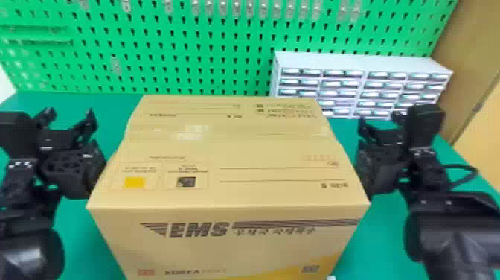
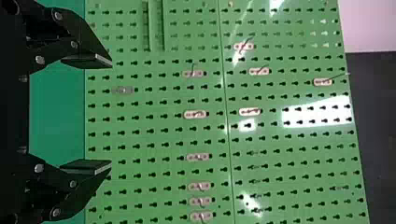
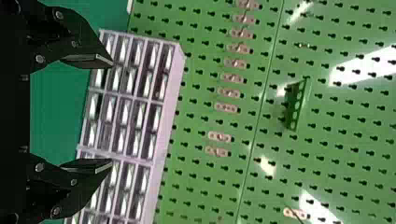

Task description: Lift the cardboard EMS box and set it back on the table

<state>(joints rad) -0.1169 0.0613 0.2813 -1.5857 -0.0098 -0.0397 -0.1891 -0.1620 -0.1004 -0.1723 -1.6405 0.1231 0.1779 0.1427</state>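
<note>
The cardboard EMS box stands large in the middle of the head view, its taped top facing up and its printed front toward me. On its left side is my left gripper, with the arm's black wrist housing against or very near the box. My right gripper is at the opposite side, its wrist housing likewise close to the box. In the left wrist view the left gripper has its fingers spread with nothing between them. The right gripper is likewise spread in the right wrist view.
The green table spreads around the box. A white cabinet of small drawers stands behind the box at the right. A green pegboard with hooks rises along the back, and a wooden panel is at the right.
</note>
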